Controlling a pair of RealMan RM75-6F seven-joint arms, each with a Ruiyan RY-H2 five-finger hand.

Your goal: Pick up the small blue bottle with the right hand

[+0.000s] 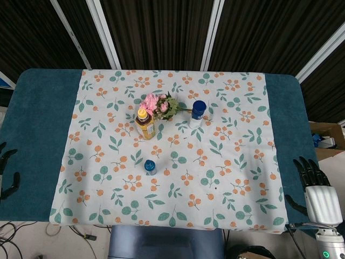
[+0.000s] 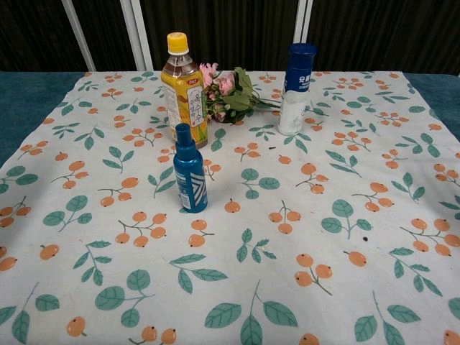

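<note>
No part of the pick-up is judged to be done: the small blue plastic bottle with a blue cap (image 2: 189,171) stands upright and untouched on the white tablecloth printed with orange berries and green leaves (image 1: 226,178), in the near-centre of the cloth and slightly to the left, in front of the yellow-capped bottle of amber drink (image 2: 183,88). The right hand (image 1: 318,191) is seen only in the head view, at the right edge of the table, well apart from the bottle, its dark fingers spread and nothing held. The left hand (image 1: 7,170) shows only as dark fingertips at the left edge; its state cannot be told. The reach, grasp and lift all remain. Counted: one small blue bottle, one amber drink bottle, one white bottle with a dark blue cap (image 2: 296,88), one bunch of pink flowers with green leaves (image 2: 228,93), one tablecloth, two hands.
</note>
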